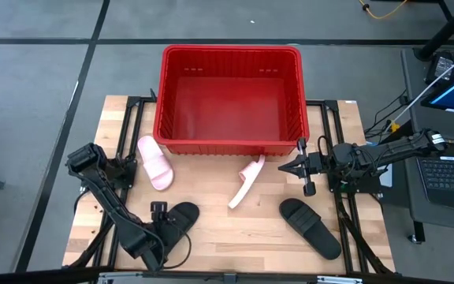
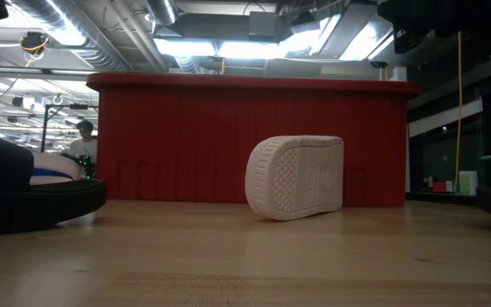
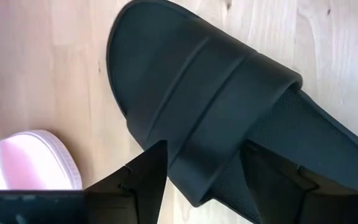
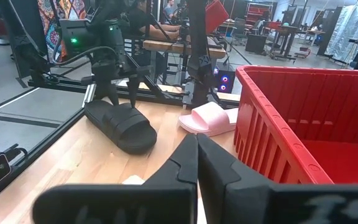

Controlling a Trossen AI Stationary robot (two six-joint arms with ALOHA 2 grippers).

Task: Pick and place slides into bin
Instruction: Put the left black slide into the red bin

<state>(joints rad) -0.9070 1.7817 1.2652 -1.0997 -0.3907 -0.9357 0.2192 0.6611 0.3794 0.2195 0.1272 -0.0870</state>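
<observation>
A black slide lies sole-down on the table's near left. My left gripper is open, tilted down over it, with one finger on each side of its wide strap. A pink slide lies left of the red bin. A second pink slide stands on its long edge in front of the bin. Another black slide lies flat at the near right. My right gripper hovers shut and level by the bin's right near corner. My left gripper comes at the black slide from above, slanting. Its fingers stand across the strap, one at each of its edges. Whether they touch the strap I cannot tell. The slide lies flat on the table.
The bin takes up the table's far middle, and its near wall stands just behind the pink slide on edge. Bare wood lies between the two black slides. Dark frame rails run along both table sides.
</observation>
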